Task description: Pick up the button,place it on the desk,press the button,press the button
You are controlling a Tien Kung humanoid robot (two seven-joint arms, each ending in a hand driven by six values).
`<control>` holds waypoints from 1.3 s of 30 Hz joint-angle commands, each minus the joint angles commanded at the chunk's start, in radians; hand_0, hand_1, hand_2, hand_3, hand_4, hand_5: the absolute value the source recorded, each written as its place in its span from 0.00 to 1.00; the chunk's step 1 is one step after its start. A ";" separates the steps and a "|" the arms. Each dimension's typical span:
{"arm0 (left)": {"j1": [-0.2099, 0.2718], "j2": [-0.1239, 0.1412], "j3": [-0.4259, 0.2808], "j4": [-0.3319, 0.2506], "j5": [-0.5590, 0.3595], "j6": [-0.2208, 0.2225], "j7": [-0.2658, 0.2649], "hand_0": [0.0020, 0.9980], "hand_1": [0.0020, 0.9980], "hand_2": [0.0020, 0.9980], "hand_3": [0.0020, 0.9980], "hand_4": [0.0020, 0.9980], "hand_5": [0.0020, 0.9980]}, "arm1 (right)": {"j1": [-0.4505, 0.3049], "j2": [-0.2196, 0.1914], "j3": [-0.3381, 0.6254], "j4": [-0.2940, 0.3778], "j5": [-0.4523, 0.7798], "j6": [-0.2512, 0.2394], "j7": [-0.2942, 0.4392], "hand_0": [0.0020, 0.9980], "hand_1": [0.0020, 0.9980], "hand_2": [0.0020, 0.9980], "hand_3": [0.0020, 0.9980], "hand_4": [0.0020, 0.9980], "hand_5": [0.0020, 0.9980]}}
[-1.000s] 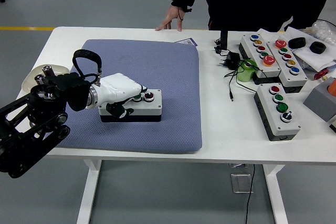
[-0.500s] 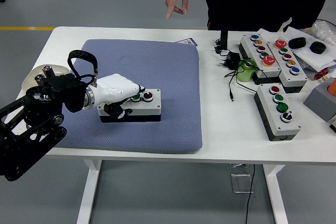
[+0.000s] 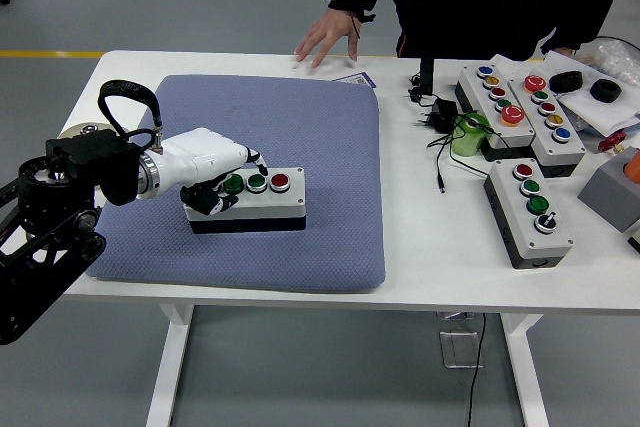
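One robot hand (image 3: pixel 222 179), the left, is working in my feed; the right is not showing at all. The white hand is lying over the left end of the button box (image 3: pixel 247 200), which is sitting on the blue pad (image 3: pixel 300 137) on the bench (image 3: pixel 440 247). Its fingers (image 3: pixel 205 197) are partly curled down against the box's left end and front-left corner, with one fingertip reaching toward the middle of the top face. I am judging this a loose brace rather than a lifting grasp: the box is resting flat on the pad, and the hand is gripping nothing.

Three buttons are showing just right of the fingertips: two green, then a red button (image 3: pixel 279 181) farthest from the hand. No fingertip is clearly pressing any cap; contact is too small to resolve.

I am reading the placing step as done and the pressing steps as in hand. The pad is soft, so a press may be tilting the box; bracing its end makes sense.

Well beyond the hand, at the far edge, a person's hand (image 3: pixel 325 37) is resting on the bench, clear of the work. Spare button boxes (image 3: pixel 528 209) are lying far to the right, out of play.
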 joint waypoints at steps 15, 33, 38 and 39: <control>0.001 0.007 0.023 0.047 0.018 -0.028 0.005 0.03 0.01 0.05 0.76 0.62 0.00 | 0.002 0.002 0.001 0.000 -0.003 0.000 -0.001 0.77 0.75 0.75 0.60 0.21 0.16; 0.011 -0.006 -0.087 -0.001 -0.076 0.028 0.021 0.01 0.05 0.10 0.76 0.73 0.19 | 0.010 0.001 -0.001 0.000 -0.007 0.000 -0.002 0.78 0.74 0.75 0.60 0.21 0.15; 0.030 -0.029 -0.176 0.018 -0.212 0.158 0.062 0.01 0.05 0.10 0.76 0.73 0.19 | 0.011 0.001 -0.003 0.000 -0.009 0.001 -0.002 0.78 0.74 0.75 0.60 0.21 0.15; 0.035 -0.033 -0.190 0.031 -0.251 0.197 0.066 0.22 0.35 0.37 0.92 0.87 0.64 | 0.011 0.001 -0.003 0.000 -0.008 0.001 -0.001 0.78 0.74 0.75 0.60 0.21 0.15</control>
